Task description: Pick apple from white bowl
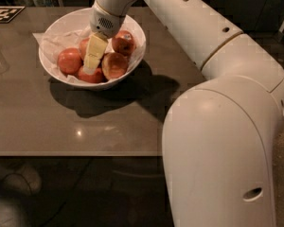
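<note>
1. Marker card (pixel 0 13), black and white, lay at the far left corner of the bench (pixel 61 126).
2. The white bowl (pixel 57 74) stood on the left half of the bench, lined with crumpled paper (pixel 49 44) that reached over its left rim.
3. A left apple (pixel 69 60) sat against the bowl's left wall.
4. The hand (pixel 90 69), pale yellow, reached into the middle of the bowl, tilted with its tip down and to the left. Whether it was open or closed could not be told.
5. The apple (pixel 95 77), evenly red-orange, lay at the bowl's front, just under the hand's tip. Whether they touched could not be told.
6. A pale-sided apple (pixel 114 65) lay just right of it, with a rear apple (pixel 124 41) behind, near the right wall.
7. The white arm (pixel 217 51) ran from the hand across to the right, filling the near right corner.
</note>
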